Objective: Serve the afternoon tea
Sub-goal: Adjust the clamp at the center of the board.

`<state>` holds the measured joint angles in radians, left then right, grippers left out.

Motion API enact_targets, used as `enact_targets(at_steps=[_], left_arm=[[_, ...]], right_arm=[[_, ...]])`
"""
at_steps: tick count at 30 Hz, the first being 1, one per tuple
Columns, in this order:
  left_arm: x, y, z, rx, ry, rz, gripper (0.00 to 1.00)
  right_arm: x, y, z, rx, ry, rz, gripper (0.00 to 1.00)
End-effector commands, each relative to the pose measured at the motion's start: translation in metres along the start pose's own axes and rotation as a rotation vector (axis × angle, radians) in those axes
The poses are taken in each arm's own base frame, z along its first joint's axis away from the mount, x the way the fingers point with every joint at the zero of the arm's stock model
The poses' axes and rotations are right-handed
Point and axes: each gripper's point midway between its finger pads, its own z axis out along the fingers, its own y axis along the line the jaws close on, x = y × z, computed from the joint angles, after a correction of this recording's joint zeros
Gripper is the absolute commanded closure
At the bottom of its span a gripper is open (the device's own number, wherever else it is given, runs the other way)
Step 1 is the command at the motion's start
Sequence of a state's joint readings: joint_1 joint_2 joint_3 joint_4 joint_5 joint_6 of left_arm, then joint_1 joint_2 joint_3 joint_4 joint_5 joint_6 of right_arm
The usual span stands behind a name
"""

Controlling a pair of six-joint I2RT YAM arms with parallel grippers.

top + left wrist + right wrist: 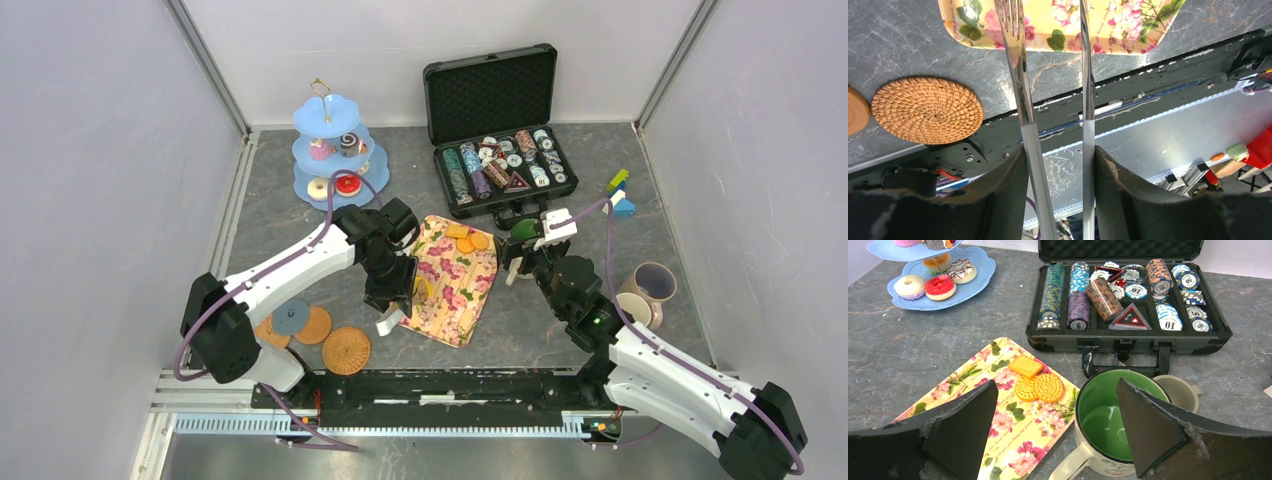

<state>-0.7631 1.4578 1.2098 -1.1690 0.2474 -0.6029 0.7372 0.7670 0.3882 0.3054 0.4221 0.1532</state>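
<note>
Green-lined mug (1103, 420) stands upright just off the right edge of the floral tray (455, 300), mouth up, its handle swung toward the near-left, back toward the wrist. Right gripper (1057, 390) sits high over it with the jaws spread about as wide as they go and nothing in them. The mug is off-centre in that gap: the right finger (1148, 425) overlaps its right rim, while the left finger (963, 425) is well apart, out over the tray. The right arm is plainly the nearer one. Judgement: a clean grip wants the gripper shifted toward the mug's side, or the closing jaws would push it sideways first. A pale mug (1175, 390) stands just behind it and could get nudged. Left gripper (1060, 165) hangs at the tray's near-left edge, jaws about half closed on a fork (1020, 90) and a second steel utensil (1087, 90), one against each pad. Their long axes run straight out from the fingers, tips over the tray rim. Biscuits (1035, 382) lie together at the far end of the tray. Woven coaster (927, 110) lies on the table just beside the left wrist, near the arm bases. Donuts and cakes sit on the blue tiered stand (330, 150), far left. Serving looks about midway.
</note>
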Motion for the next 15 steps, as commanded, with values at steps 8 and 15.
enact_targets(at_steps=[8, 15], left_arm=[[-0.013, -0.003, 0.001, 0.012, -0.023, 0.074, 0.73], [-0.017, 0.0, -0.01, -0.02, -0.06, 0.065, 0.93]], right_arm=[[-0.006, 0.001, 0.001, -0.006, -0.03, 0.025, 0.04], [-0.006, 0.002, 0.001, -0.01, -0.031, 0.026, 0.04]])
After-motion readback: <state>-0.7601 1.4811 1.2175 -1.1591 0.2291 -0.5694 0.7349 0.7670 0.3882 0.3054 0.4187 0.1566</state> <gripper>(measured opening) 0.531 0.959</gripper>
